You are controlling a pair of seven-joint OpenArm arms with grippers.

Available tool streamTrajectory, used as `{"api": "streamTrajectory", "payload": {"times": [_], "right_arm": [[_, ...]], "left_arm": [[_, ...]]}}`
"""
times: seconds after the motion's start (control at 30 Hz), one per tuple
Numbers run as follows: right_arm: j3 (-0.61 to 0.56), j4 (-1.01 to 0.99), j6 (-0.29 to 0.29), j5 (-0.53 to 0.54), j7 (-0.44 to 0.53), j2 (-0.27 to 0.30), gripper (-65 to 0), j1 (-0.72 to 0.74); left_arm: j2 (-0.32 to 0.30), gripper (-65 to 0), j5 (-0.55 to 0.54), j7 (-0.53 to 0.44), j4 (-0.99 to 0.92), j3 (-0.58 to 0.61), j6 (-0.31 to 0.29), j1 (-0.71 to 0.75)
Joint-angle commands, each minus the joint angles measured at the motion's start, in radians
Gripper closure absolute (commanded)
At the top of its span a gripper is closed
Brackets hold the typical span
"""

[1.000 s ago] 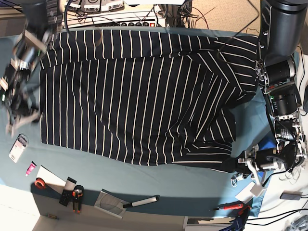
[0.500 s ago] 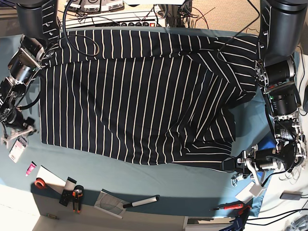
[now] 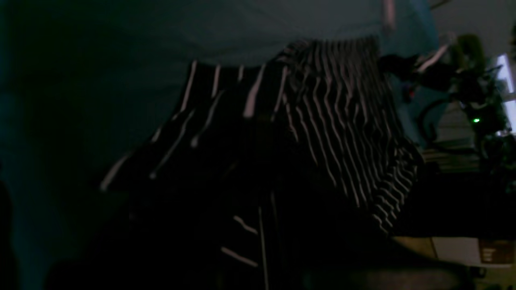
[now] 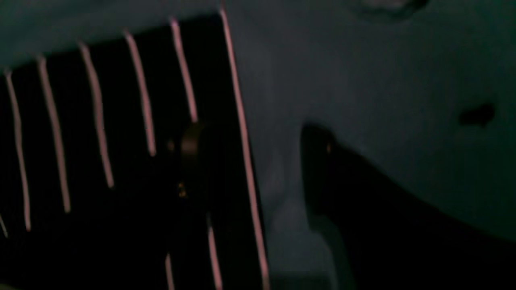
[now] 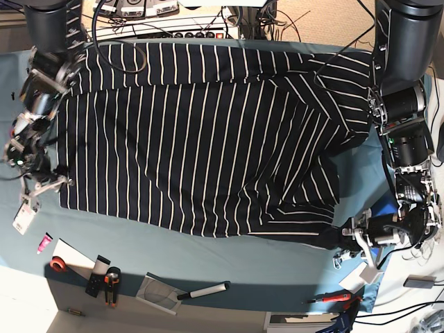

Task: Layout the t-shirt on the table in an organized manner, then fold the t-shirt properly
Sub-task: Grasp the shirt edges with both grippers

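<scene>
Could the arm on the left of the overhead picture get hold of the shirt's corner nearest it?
Probably yes. Its tool stands open right at the shirt's lower corner, one finger over the fabric and one over the bare table, with nothing between them.

Tools crowd near table edge.

Soft, matt striped cloth of the t-shirt lies rumpled on the table, itself covered in smooth, matt teal fabric, beside glossy black arm casings
</scene>
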Motion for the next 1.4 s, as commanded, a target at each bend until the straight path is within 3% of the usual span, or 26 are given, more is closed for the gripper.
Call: {"api": "streamTrajectory", "payload": {"times": [0.0, 0.17, 0.27, 0.47, 0.63, 0.8, 1.03, 1.1, 1.3, 1.37], "right_arm": [[0.001, -0.020, 0.016, -0.007, -0.023, 0.007, -32.1, 0.003], [0.001, -0.029, 0.124, 0.006, 0.005, 0.008, -31.6, 0.020], [0.001, -0.029, 0.201, 0.069, -0.045, 0.007, -24.3, 0.042], [0.001, -0.029, 0.213, 0.131, -0.195, 0.008, -5.5, 0.048], [0.001, 0.040, 0.211, 0.170, -0.368, 0.011, 0.0, 0.038], [0.001, 0.242, 0.214, 0.297, -0.438, 0.010, 0.0, -0.075], [0.002, 0.343, 0.213, 0.295, -0.336, 0.010, 0.0, -0.241], [0.002, 0.343, 0.213, 0.294, -0.335, 0.010, 0.0, -0.254], [0.002, 0.343, 0.213, 0.285, -0.332, 0.010, 0.0, -0.257], [0.002, 0.343, 0.213, 0.285, -0.331, 0.010, 0.0, -0.257]], "left_arm": [[-0.011, 0.0, -0.051, -0.010, 0.017, -0.002, -0.004, -0.038], [-0.011, 0.0, -0.072, -0.010, 0.017, -0.002, -0.004, -0.038], [-0.011, 0.0, -0.072, -0.010, 0.017, -0.002, -0.021, -0.038], [-0.011, 0.0, -0.072, -0.010, 0.017, -0.002, -0.022, -0.038], [-0.011, 0.0, -0.072, -0.010, 0.017, -0.002, -0.022, -0.038], [-0.011, 0.0, -0.072, -0.010, 0.017, -0.002, -0.022, -0.038], [-0.011, 0.0, -0.072, -0.010, 0.017, -0.002, -0.028, -0.038], [-0.010, 0.0, -0.072, -0.010, 0.017, -0.002, -0.056, -0.038], [-0.011, 0.0, -0.085, -0.010, 0.017, -0.002, -0.017, -0.038], [-0.011, 0.0, -0.138, -0.010, 0.017, -0.002, -0.037, -0.034]]}}
